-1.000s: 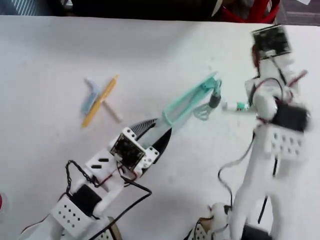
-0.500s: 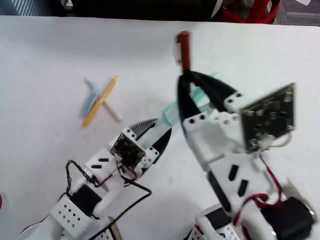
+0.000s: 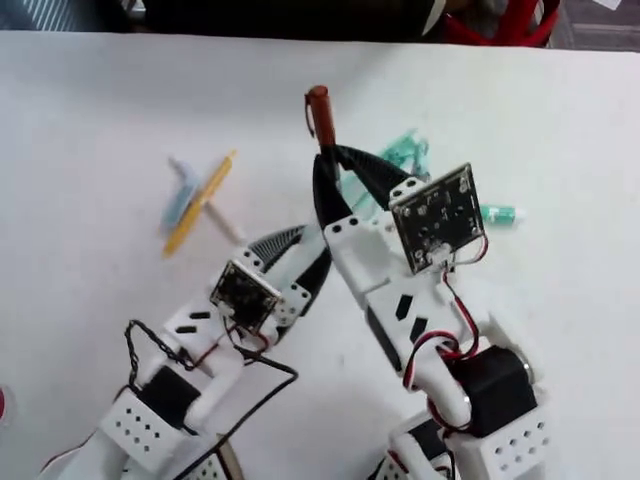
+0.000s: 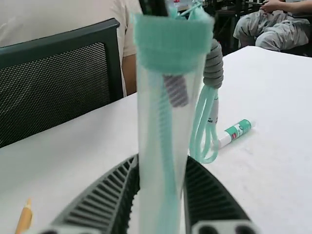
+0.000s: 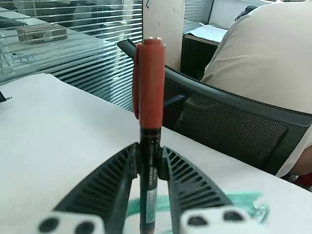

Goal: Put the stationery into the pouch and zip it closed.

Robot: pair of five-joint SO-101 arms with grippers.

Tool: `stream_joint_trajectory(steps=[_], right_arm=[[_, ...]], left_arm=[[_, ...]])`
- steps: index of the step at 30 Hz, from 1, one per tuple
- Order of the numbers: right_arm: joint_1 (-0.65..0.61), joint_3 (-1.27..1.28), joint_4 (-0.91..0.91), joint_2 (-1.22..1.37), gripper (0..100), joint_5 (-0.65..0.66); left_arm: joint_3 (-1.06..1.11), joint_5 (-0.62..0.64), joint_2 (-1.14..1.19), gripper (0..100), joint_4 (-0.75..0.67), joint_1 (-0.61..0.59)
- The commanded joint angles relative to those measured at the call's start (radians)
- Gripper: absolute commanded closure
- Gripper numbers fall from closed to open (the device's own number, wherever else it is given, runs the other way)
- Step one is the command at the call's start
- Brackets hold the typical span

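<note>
My left gripper (image 3: 305, 252) is shut on the near end of the clear pouch (image 4: 163, 122) with a teal zipper, holding it up off the table; its teal far end (image 3: 402, 155) shows beyond the right arm. A teal loop strap (image 4: 204, 127) hangs from the pouch. My right gripper (image 3: 332, 158) is shut on a red-capped marker (image 3: 318, 108), its cap pointing away over the table, just beside the pouch. In the right wrist view the marker (image 5: 149, 73) stands between the fingers of my right gripper (image 5: 148, 161), with the pouch (image 5: 243, 202) below.
A yellow pencil (image 3: 200, 200) lies crossed over a pale blue item (image 3: 180, 190) and a white stick (image 3: 226, 226) at the left of the table. A glue stick (image 3: 497, 213) lies right of the pouch. An office chair (image 5: 229, 126) stands behind the table's far edge.
The right arm swung in from the table's right side to the middle, now carrying the red marker leftward towards the pouch. The left arm shifted slightly left with the pouch.
</note>
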Motion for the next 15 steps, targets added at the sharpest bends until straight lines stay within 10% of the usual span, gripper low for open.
stream_joint_trajectory(steps=[1, 15], right_arm=[[0.002, 0.041, -0.025, -0.016, 98.1, 0.017], [0.01, 0.14, 0.008, -0.013, 98.1, 0.026]], left_arm=[[-0.012, 0.009, -0.01, 87, -0.041, -0.028], [-0.015, 0.028, -0.012, 77, -0.003, -0.028]])
